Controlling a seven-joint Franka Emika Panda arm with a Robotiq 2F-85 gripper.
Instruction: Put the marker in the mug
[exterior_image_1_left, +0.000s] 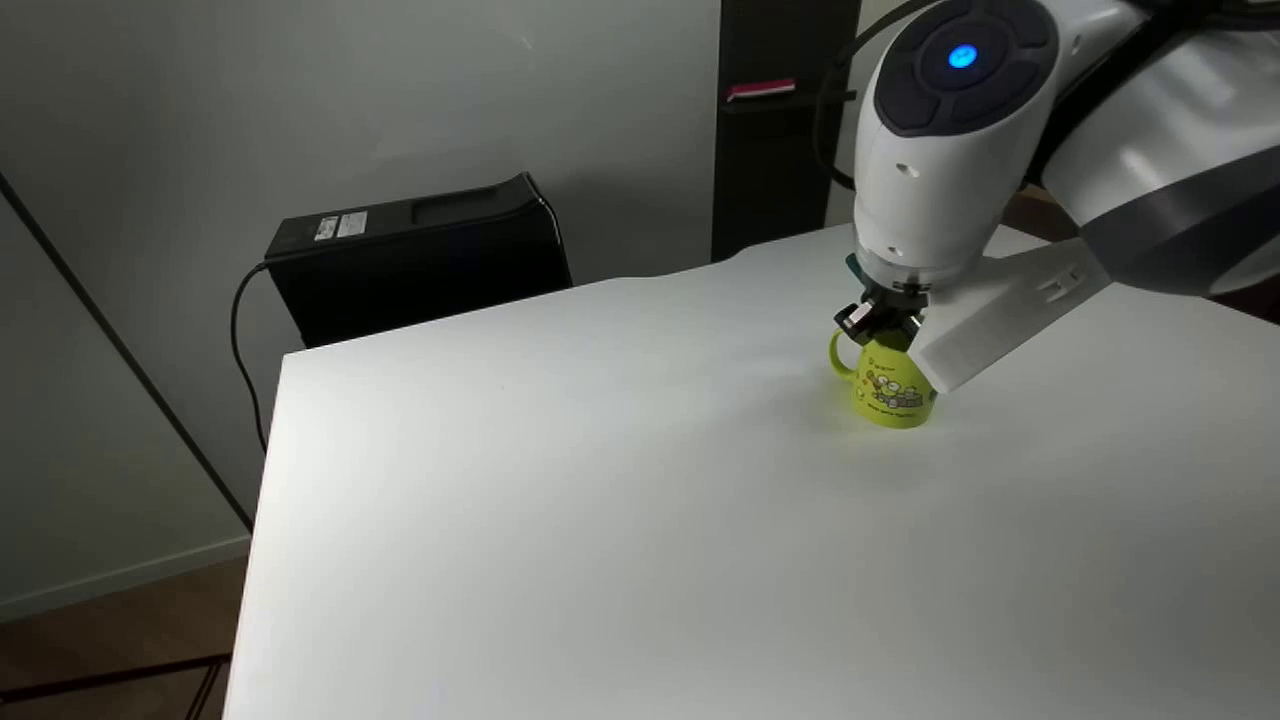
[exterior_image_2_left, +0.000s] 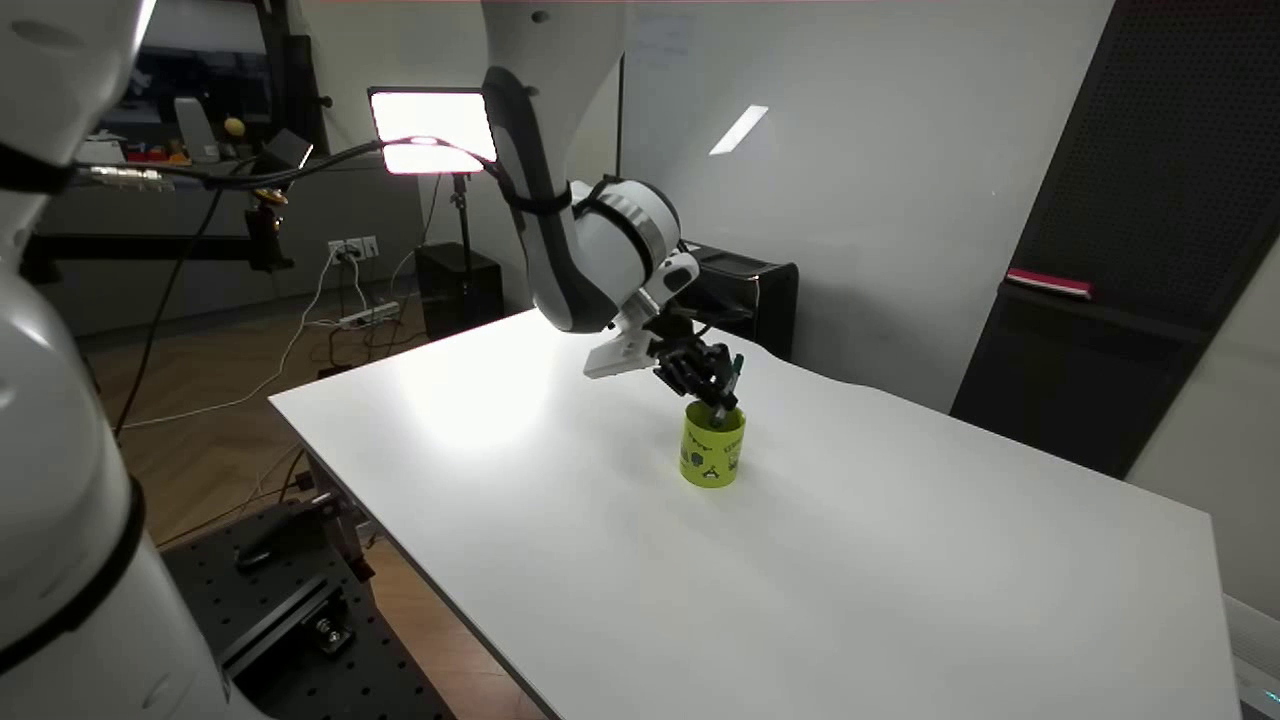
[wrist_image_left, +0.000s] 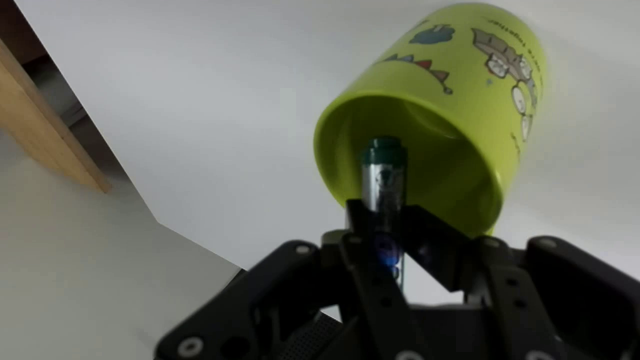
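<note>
The marker (wrist_image_left: 384, 187) sits in the pincer (wrist_image_left: 386, 215), slanting, with its lower green end at the mouth of the mug (wrist_image_left: 480, 80); how far past the rim that end reaches, I cannot tell. The pincer is closed down to the marker's thickness and has hold of its barrel from both sides. In an exterior view the marker's teal upper end (exterior_image_2_left: 738, 364) sticks up beside the pincer. The mug stands upright on the bench (exterior_image_2_left: 900, 550), well in from the edges that show, its handle (exterior_image_1_left: 835, 352) toward the bench's far left corner in an exterior view. Above, the white arm (exterior_image_1_left: 930, 190) hangs over the bench, a blue light (exterior_image_1_left: 963, 56) on it. Just beyond the far edge, near that corner, stands a black case (exterior_image_1_left: 430, 260) with two pale labels. Further along the same edge, and past it, a red and white object (exterior_image_1_left: 762, 90) lies on a dark cabinet (exterior_image_1_left: 785, 190).
</note>
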